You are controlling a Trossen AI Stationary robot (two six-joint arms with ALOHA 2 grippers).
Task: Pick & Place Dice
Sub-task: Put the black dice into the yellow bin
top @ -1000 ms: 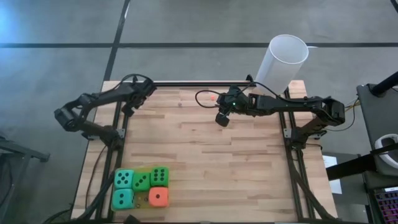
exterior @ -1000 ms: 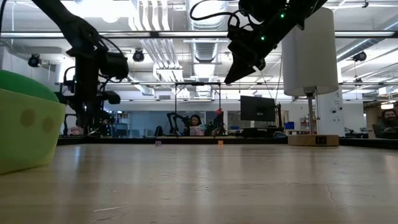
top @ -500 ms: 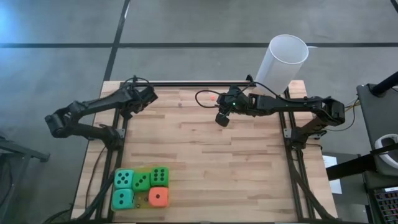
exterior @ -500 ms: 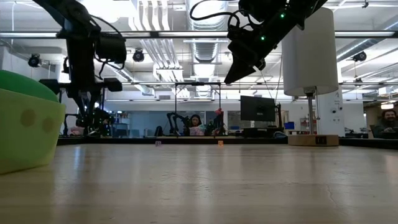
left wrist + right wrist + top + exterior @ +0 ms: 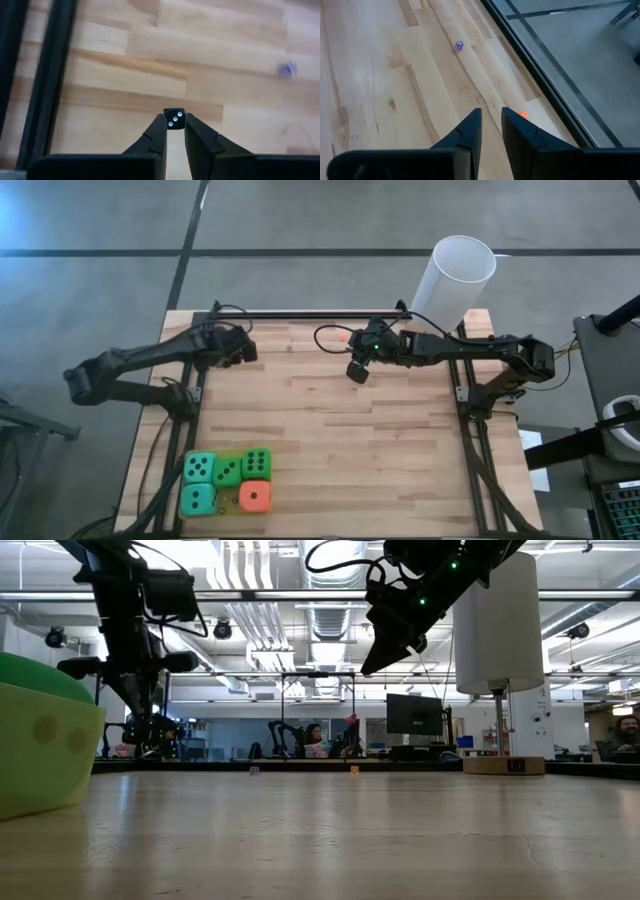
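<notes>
Dice (image 5: 227,481): 2 teal, 2 green, 1 orange-red, clustered together

pale wooden table (image 5: 340,440), five big dice (image 5: 227,481) clustered near one corner, white cylinder (image 5: 456,280) opposite

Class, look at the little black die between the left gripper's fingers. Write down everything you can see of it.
The black die is a tiny dark cube with clean, square edges. It looks hard rather than soft. The face turned towards the wrist camera shows three white pips. The left gripper pinches it at the very tips of its two dark fingers, one on each side. Nothing else visibly touches it. Pale wooden table lies behind it, but this view cannot settle whether the die is lifted clear of the wood.
</notes>
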